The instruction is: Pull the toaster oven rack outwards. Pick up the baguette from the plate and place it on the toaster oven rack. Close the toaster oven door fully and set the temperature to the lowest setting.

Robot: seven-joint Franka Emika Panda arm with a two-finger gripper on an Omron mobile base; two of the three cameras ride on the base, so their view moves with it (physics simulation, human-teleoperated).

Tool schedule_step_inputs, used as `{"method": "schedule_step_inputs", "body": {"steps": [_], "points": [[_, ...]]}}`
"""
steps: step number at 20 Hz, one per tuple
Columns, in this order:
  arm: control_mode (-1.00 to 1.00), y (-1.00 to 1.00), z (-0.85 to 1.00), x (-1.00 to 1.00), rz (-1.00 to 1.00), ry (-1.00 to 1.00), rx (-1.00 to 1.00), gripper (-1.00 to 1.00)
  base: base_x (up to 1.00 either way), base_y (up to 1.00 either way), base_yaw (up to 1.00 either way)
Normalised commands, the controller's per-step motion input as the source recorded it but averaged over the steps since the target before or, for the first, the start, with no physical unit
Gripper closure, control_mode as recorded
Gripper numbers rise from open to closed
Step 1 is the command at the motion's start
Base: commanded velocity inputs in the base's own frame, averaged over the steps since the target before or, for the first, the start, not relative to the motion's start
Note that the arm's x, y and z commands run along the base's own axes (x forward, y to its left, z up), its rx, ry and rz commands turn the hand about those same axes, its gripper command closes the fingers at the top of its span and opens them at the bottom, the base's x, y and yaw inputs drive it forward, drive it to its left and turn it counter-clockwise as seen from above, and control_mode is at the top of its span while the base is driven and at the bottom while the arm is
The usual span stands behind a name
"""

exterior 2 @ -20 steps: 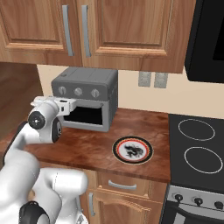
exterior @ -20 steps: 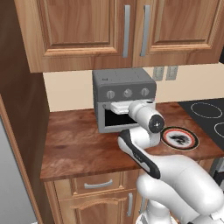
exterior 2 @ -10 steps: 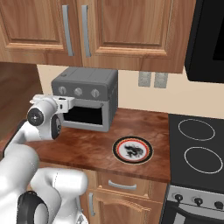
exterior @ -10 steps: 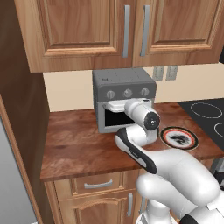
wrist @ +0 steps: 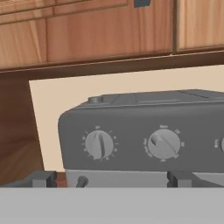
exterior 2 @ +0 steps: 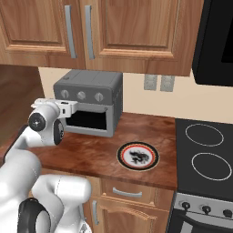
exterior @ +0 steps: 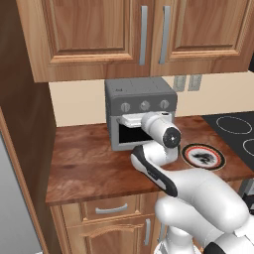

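Note:
The grey toaster oven stands at the back of the wooden counter. Its toaster oven door is upright against the front and looks shut, so the toaster oven rack is hidden. My gripper is open with nothing between its fingertips. It hovers close before the knob panel, with the left knob and middle knob just above it. The round plate lies bare to the oven's right. The baguette is out of view.
Wooden wall cabinets hang low over the oven. A black stovetop with ring burners lies right of the plate. A tall wooden panel closes the counter's left end. Drawers sit under the counter's front edge.
The hand has shifted slightly in front of the oven's upper front and the wrist has turned a little. The jaws stay open.

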Motion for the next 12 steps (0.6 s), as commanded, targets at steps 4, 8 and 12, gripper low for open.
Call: {"method": "schedule_step_inputs", "body": {"steps": [4,8,12], "points": [[-1.00,0.00,0.00,0.00,0.00,0.00,0.00,-1.00,0.00,0.00,0.00],[-1.00,0.00,0.00,0.00,0.00,0.00,0.00,-1.00,0.00,0.00,0.00],[-1.00,0.00,-0.03,0.00,0.00,0.00,0.00,-1.00,0.00,0.00,0.00]]}}
